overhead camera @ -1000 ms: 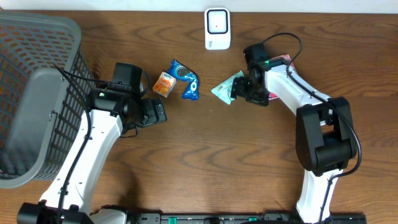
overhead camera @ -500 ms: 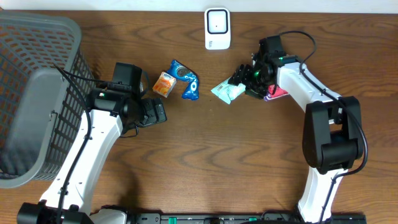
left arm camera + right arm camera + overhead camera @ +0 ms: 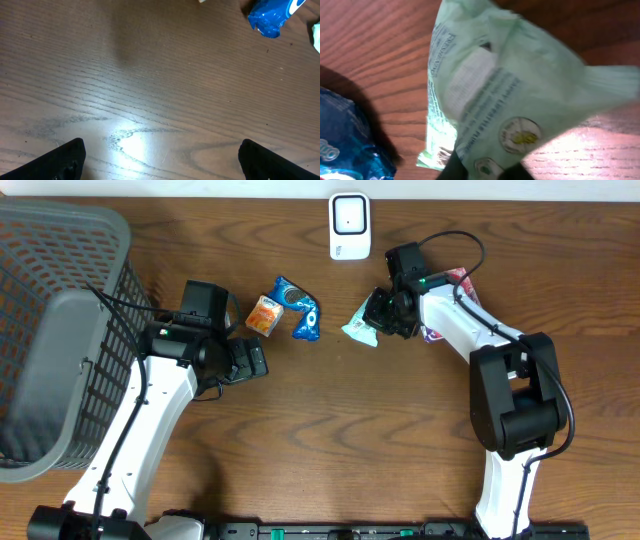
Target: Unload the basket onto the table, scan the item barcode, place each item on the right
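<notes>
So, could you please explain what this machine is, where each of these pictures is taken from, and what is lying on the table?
These are two white robot arms at a wooden table, each ending in a two-fingered pincer. One picture looks down from above; the other two come from small cameras on the wrists. The right pincer is shut on a pale green packet, which fills the right wrist picture. The left pincer is open and holds nothing; its wrist camera shows bare wood. On the table lie an orange packet, a blue packet, a pink packet partly hidden by the right arm, and a white device, probably the barcode scanner. A grey basket stands at the left.
</notes>
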